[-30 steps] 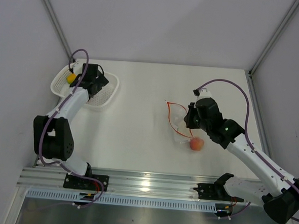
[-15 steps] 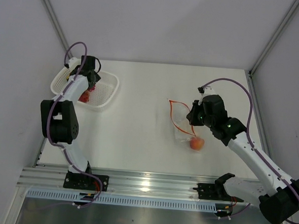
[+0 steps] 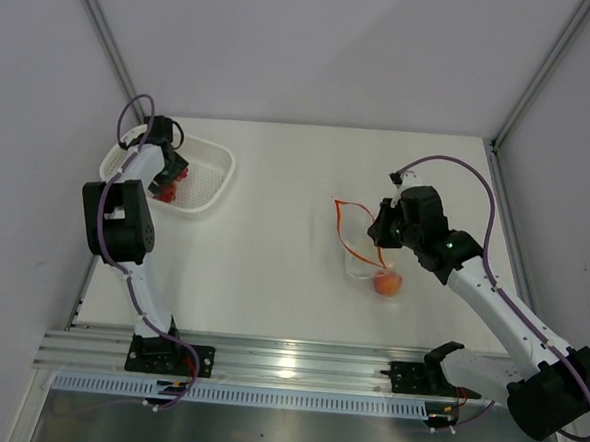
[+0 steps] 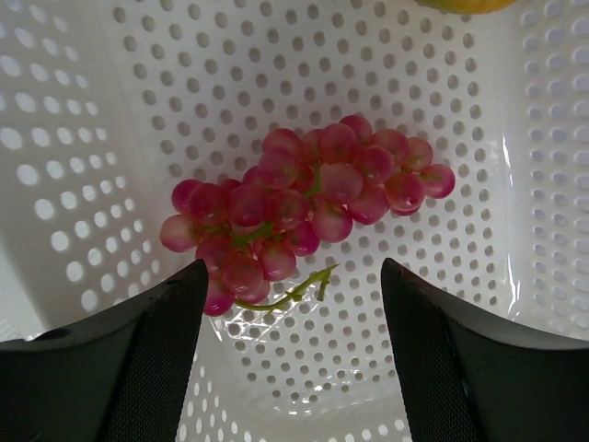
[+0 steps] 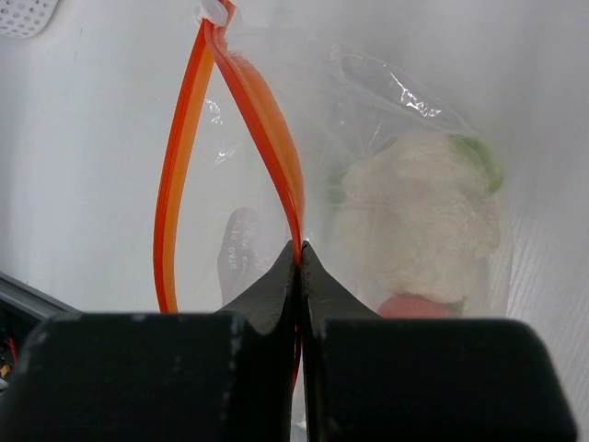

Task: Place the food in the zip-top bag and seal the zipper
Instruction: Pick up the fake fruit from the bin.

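Left wrist: mango [image 4: 465, 4] cut off above grape bunch [image 4: 304, 207].

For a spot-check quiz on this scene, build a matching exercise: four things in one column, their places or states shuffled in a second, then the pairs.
1 grape bunch
2 white-and-green vegetable
3 left gripper
4 right gripper

A shut on the zipper
B lying in the basket
C open over the grape bunch
D inside the zip-top bag

Pairs: 1-B, 2-D, 3-C, 4-A
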Robot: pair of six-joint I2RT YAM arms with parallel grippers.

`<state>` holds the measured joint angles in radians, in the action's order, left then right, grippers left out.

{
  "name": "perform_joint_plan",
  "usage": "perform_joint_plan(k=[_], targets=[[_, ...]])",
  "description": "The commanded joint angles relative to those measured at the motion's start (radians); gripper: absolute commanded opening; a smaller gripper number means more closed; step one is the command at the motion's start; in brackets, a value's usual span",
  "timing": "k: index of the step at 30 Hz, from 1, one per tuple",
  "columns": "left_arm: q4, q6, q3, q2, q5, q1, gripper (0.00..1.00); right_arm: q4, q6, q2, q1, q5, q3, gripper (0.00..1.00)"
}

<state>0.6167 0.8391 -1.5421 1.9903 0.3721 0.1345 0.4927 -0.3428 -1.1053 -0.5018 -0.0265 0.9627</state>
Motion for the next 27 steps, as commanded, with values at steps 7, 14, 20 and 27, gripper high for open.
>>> perform_joint_plan(k=[7,14,20,27], targets=[[0.005,0.011,-0.118,0.045,-0.102,0.014,0.71,-0.037,0.013,-0.008,0.006,-0.012,-0.004,0.0],[0.005,0.017,-0.118,0.058,-0.13,0.024,0.61,-0.034,0.013,-0.007,0.008,-0.009,-0.005,0.0],[0.006,0.003,-0.11,0.056,-0.148,0.025,0.47,-0.04,0.013,-0.008,0.008,-0.012,-0.004,0.0],[-0.026,0.008,-0.067,0.031,-0.148,0.03,0.36,-0.036,0.013,-0.005,0.008,-0.009,-0.005,0.0]])
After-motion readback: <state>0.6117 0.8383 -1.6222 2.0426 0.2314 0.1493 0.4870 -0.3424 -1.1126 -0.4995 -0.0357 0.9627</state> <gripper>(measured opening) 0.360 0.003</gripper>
